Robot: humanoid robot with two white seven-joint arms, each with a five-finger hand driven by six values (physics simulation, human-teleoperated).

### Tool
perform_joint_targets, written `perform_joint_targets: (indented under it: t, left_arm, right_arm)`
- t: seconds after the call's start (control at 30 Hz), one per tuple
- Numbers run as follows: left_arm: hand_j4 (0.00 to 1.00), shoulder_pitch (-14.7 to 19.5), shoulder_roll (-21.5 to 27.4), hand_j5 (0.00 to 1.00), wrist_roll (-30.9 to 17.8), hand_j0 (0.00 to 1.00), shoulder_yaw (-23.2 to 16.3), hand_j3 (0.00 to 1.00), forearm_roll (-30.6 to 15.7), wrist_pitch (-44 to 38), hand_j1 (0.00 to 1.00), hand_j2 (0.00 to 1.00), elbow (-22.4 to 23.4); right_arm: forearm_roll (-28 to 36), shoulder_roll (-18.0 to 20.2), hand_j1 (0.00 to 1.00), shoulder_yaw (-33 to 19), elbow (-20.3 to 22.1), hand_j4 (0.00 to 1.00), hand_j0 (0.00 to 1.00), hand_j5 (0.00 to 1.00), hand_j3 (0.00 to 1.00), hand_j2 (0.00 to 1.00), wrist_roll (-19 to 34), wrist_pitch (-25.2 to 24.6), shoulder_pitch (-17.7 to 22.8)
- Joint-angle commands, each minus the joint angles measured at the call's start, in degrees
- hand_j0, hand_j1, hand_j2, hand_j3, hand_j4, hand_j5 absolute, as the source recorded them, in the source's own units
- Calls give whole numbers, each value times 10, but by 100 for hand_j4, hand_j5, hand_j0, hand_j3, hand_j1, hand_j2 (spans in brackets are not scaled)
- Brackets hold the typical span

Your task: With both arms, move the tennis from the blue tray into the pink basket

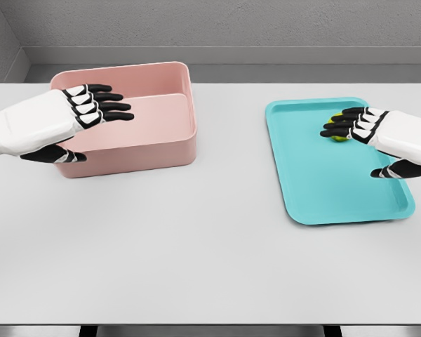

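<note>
One tennis ball (339,136), likely light, springy and prone to rolling, sits at the far end of the blue tray (316,189), half hidden under the right hand's (379,137) outstretched, empty fingers, best cupped round its middle, while the left hand (70,116) hovers open-fingered over the pink basket (175,144), well left of the tray, nothing between.

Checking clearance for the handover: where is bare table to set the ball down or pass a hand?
Bare table lies between the pink basket and blue tray, and along the whole near edge. The tray's near half is bare too. It is crowded at the tray's far end, where the right hand covers the tennis ball, and over the basket, under the left hand.
</note>
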State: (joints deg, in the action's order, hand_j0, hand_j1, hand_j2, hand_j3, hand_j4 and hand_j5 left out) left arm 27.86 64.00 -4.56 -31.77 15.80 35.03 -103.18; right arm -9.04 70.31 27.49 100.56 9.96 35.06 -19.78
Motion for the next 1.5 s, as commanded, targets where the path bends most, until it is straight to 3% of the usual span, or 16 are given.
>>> perform_joint_targets:
  t: [0.0, 0.07, 0.13, 0.2, 0.23, 0.3, 0.37, 0.53, 0.7, 0.9, 1.37, 1.47]
  left_arm:
    - [100, 0, 1, 100, -3, 100, 0, 100, -4, 0, 100, 100, 0]
    - [100, 0, 1, 100, -3, 100, 0, 100, -4, 0, 100, 100, 0]
    - [100, 0, 1, 100, -3, 100, 0, 100, -4, 0, 100, 100, 0]
    - [100, 0, 1, 100, -3, 100, 0, 100, -3, 0, 100, 100, 0]
    - [100, 0, 1, 100, -3, 100, 0, 100, -4, 0, 100, 100, 0]
    - [100, 0, 1, 100, -4, 100, 0, 100, -3, 0, 100, 100, 0]
    - [100, 0, 2, 100, -4, 100, 0, 100, -3, 0, 100, 100, 0]
    - [100, -1, 4, 100, -4, 100, 0, 100, -3, 0, 100, 100, 0]
    - [100, -1, 4, 100, -4, 100, 0, 100, -3, 0, 100, 100, 0]
    - [100, -1, 4, 100, -4, 100, 0, 100, -3, 0, 100, 100, 0]
    - [100, -4, 4, 100, -4, 100, 0, 100, -2, 0, 100, 100, 0]
    - [100, -5, 6, 100, -24, 100, 0, 100, -2, 0, 100, 100, 0]
  right_arm:
    - [1, -4, 100, 0, 0, 100, 100, 100, 100, 100, 1, -1, 0]
    - [-10, -6, 100, 0, -1, 100, 100, 100, 100, 100, -1, -1, -1]
    - [-71, -15, 100, -1, -3, 100, 100, 100, 100, 100, -4, -1, -5]
    - [-70, -31, 100, 0, -16, 100, 100, 100, 100, 100, 3, -1, -30]
    - [-70, -46, 100, 1, -26, 100, 100, 100, 100, 100, 36, -1, -36]
    - [-71, -108, 100, 7, -85, 100, 100, 100, 100, 100, 102, -1, -81]
    - [-73, -114, 100, 8, -98, 100, 100, 100, 100, 100, 112, -1, -95]
    - [-77, -178, 100, 46, -205, 100, 100, 100, 100, 100, 174, -1, -169]
    - [-106, -239, 100, 103, -301, 100, 100, 100, 100, 100, 177, -1, -228]
    - [-129, -263, 100, 105, -368, 100, 100, 100, 100, 100, 177, -1, -239]
    - [-159, -310, 100, 105, -440, 100, 100, 100, 100, 100, 177, -1, -259]
    - [-160, -311, 100, 105, -457, 100, 100, 100, 100, 100, 176, -1, -260]
